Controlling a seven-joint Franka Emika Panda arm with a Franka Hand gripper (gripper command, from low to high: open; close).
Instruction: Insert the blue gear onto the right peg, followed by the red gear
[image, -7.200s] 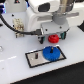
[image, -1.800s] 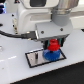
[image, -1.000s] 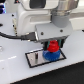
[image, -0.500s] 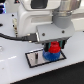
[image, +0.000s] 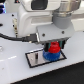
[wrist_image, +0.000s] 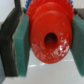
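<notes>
The tool (image: 52, 47) clamps the red gear (wrist_image: 50, 37) by its raised hub above the blue gear (image: 51, 56) — light, rigid plastic, likely slippery.

Plain white tabletop (image: 15, 70), bright even light.

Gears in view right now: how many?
2. The red gear is clamped in the hand; the blue gear lies directly below it on the plate. Others may be hidden behind the hand.

A black cable (image: 15, 36) loops above the white table (image: 15, 70).
</notes>
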